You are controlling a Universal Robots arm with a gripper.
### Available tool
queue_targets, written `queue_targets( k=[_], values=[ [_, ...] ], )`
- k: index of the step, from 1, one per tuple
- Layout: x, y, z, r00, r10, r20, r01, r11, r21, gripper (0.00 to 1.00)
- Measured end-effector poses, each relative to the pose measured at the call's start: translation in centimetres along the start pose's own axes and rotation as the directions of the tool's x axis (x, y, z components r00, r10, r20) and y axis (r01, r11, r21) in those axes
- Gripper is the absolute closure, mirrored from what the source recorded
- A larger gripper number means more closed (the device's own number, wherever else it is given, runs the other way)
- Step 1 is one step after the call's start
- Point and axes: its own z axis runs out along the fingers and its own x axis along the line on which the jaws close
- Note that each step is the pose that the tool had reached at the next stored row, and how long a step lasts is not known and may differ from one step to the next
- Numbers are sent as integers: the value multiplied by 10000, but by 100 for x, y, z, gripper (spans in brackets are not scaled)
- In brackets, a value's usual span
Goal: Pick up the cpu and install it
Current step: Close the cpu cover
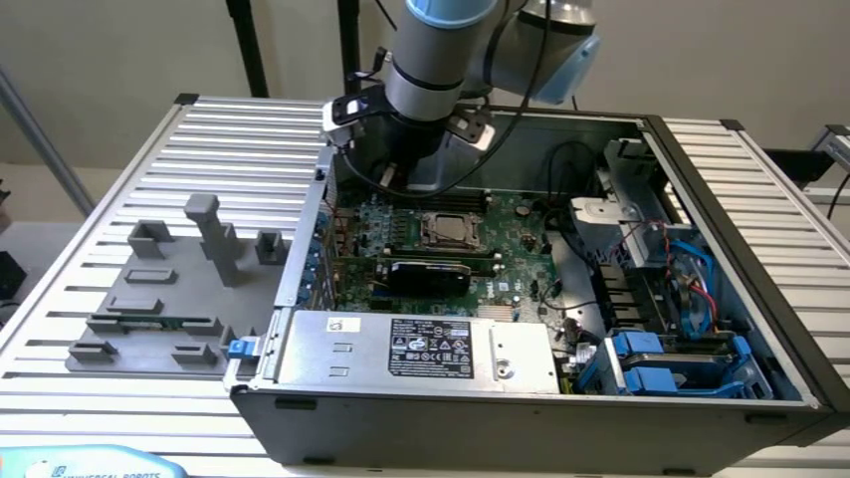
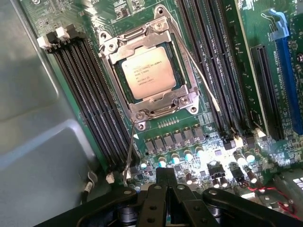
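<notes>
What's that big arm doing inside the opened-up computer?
A robot arm is reaching into an open computer case that lies on a slatted table. The cpu sits in its socket on the motherboard, framed by the metal bracket. The gripper is shut and holds nothing. It hovers above the board, a little off from the socket. The grey fixture blocks stand outside the case, on the exterior view's left.

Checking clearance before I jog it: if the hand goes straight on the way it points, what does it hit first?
The hand would likely hit the board, at the capacitors beside the socket, not the cpu seated in it. Depth is unclear.
</notes>
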Motion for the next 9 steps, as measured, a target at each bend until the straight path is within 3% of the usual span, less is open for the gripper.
queue_targets(
  k=[5,9],
  values=[
    [-2,-6,-1,9982,545,-243,-545,9985,-1,89],
    [-7,-23,-14,9950,856,-524,-852,9963,92,89]
  ],
)
